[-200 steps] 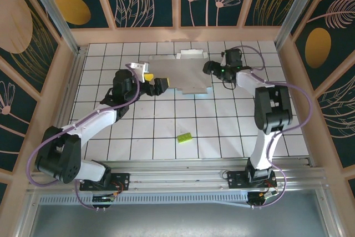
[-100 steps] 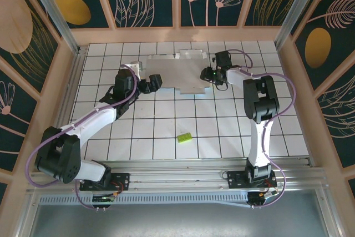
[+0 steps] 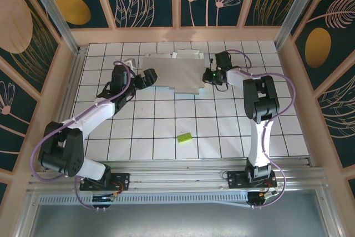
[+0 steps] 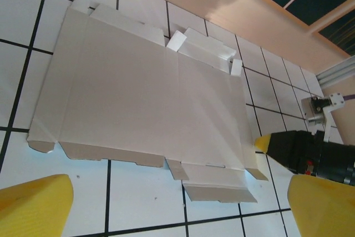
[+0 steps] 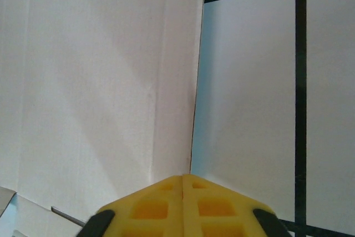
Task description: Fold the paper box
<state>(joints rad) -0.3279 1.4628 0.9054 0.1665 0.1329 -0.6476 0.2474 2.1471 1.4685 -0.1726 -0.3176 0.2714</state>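
One paper box [image 3: 172,73], flat, near counter [image 3: 222,131] far edge; your left fingers [image 4: 33,206] spread wide, right fingers [image 5: 161,209] closed at its right edge.

**Box [image 4: 150,98] flat, pale side up**

It lies unfolded on the tiled desk [image 4: 138,203], with tabs along its far and near edges. The left end effector [image 4: 177,209] hangs above, yellow fingers [image 4: 33,206] spread wide at the lower corners. The right end effector [image 4: 265,144], yellow-tipped, meets the box's right edge.
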